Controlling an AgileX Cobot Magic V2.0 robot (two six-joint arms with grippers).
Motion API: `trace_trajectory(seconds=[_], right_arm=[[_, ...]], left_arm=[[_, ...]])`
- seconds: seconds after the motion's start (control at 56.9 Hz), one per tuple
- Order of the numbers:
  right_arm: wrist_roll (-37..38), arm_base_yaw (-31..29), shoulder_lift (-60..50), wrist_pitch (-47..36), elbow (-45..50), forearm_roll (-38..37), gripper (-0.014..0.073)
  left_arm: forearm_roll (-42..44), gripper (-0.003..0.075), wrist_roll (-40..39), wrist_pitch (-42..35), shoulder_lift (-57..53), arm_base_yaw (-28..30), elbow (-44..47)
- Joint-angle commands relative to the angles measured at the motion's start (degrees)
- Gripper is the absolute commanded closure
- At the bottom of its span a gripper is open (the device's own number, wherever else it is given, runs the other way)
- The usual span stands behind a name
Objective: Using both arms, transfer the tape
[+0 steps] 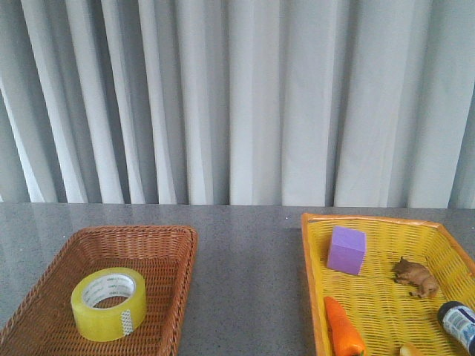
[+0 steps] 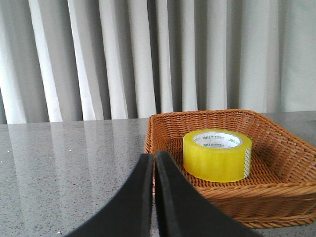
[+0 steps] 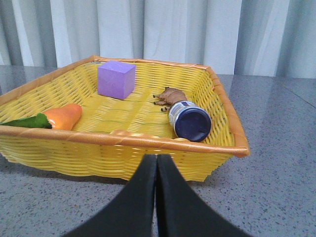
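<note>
Resting flat in the brown wicker basket (image 1: 172,252), the yellow tape roll (image 1: 108,303) fits either stage; left gripper (image 2: 154,163) and right gripper (image 3: 157,164) are both clenched, empty.

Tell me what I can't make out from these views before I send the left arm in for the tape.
- Tape roll: label print too small to read in front and left wrist views.
- Brown wicker basket: near end cut off by the front view's edge.
- Yellow basket: near end cut off likewise, with part of the carrot and the blue-capped bottle.
- Left gripper: closed fingers hide the basket's near-left corner in the left wrist view.
</note>
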Motion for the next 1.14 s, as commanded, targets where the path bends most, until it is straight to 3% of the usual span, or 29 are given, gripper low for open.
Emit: trace_trajectory(seconds=[0.0, 1.125], right_arm=[[0.0, -0.1, -0.4, -4.0, 0.3, -0.6, 0.06], [0.0, -0.1, -0.4, -4.2, 0.3, -0.6, 0.0601]], left_arm=[[-0.5, 0.0727, -0.4, -3.0, -0.9, 0.0, -0.5], [-0.5, 0.0726, -0.4, -1.6, -0.9, 0.0, -0.5]])
